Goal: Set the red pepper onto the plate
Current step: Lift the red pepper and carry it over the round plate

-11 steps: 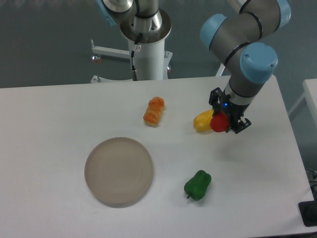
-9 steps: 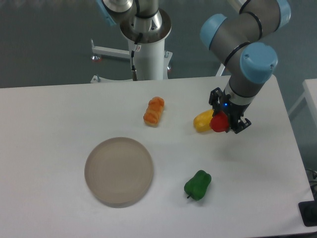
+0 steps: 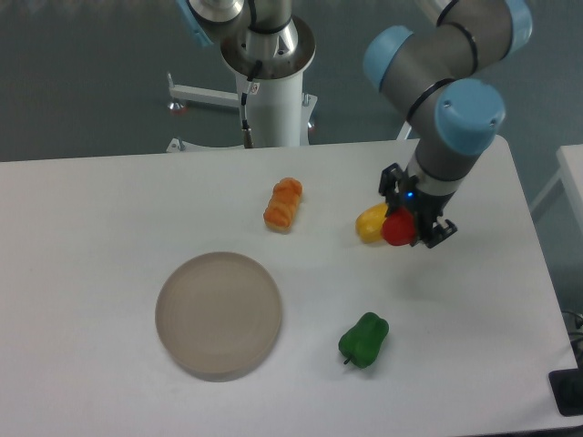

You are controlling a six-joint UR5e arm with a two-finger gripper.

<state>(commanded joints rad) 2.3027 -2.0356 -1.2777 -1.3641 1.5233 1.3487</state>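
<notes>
White tabletop (image 3: pixel 109 209): hand (image 3: pixel 406 228) clamps the glossy red pepper (image 3: pixel 396 229), drifting left toward the round beige plate (image 3: pixel 219 315).

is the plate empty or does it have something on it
Empty: the plate shows only bare surface; the red pepper sits in the gripper.

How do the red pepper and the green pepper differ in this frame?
The red pepper sits between the pincer fingers, beside the yellow pepper; the green pepper lies alone, free on the table. The green one shows more of its body and sits nearer the camera. Neither is on the plate.
</notes>
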